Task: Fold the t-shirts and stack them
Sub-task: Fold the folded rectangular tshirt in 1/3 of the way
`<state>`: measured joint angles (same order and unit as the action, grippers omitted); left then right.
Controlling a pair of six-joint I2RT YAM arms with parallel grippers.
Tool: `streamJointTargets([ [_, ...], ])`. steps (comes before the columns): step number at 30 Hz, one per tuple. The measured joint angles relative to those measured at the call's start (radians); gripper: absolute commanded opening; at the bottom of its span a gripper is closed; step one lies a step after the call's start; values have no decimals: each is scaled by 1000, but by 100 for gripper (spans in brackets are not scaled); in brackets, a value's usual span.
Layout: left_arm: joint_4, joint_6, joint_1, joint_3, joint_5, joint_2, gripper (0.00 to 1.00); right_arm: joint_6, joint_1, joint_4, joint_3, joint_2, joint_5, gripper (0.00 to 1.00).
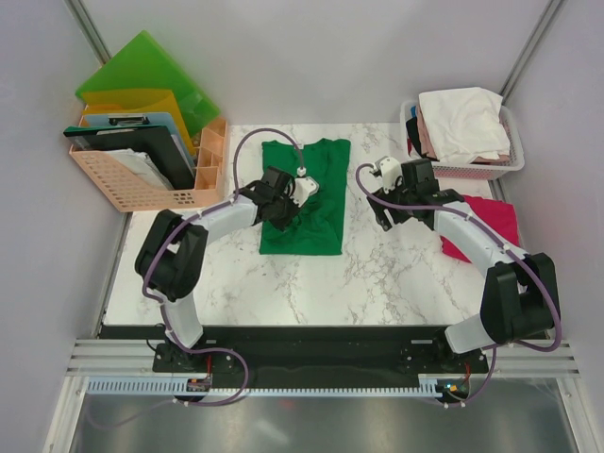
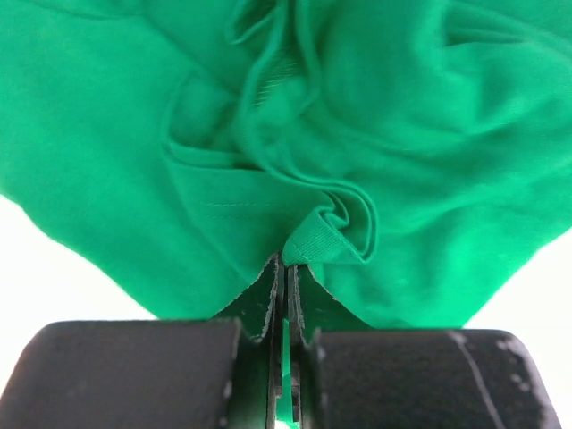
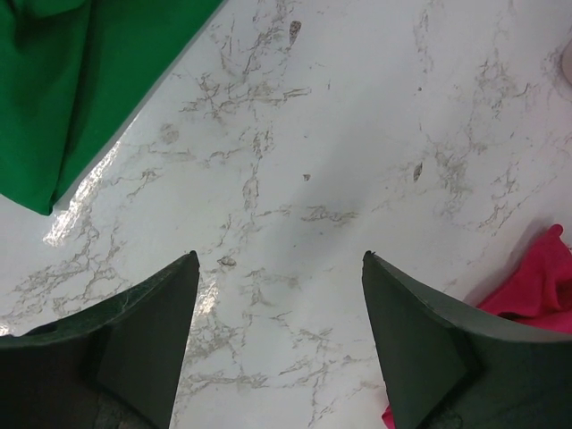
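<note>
progress is slight: your left fingers [image 2: 143,375] are pinched shut on the green t-shirt [image 1: 316,222], spread mid-frame on the desk [image 1: 396,274]; your right fingers [image 3: 134,357] gape empty. magenta t-shirt [image 1: 495,219] lies crumpled at right, white tee [image 1: 462,118] waits in the basket [image 1: 472,172] upper right; nothing stacked.

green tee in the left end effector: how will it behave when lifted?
Likely floppy: the green tee bunches into soft folds at the left end effector, so it should drape from the pinch. Probably light: the cloth looks thin. The flat part may drag and crumple over the marble table rather than rise as a sheet.
</note>
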<state>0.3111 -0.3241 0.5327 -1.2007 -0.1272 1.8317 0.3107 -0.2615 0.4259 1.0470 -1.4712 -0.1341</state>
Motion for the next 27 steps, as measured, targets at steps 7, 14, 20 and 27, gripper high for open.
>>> streamJointTargets([
  [7,-18,-30,-46,0,51,-11,2,4,0,0,-17,0,0,80],
  [14,-35,-60,-165,-78,81,-10,9,7,0,0,-22,0,-5,81],
  [20,-98,-121,-210,-100,183,-5,69,7,0,0,-22,0,-16,88],
  [27,-127,-136,-198,-95,213,0,75,7,0,0,-22,0,-27,89],
])
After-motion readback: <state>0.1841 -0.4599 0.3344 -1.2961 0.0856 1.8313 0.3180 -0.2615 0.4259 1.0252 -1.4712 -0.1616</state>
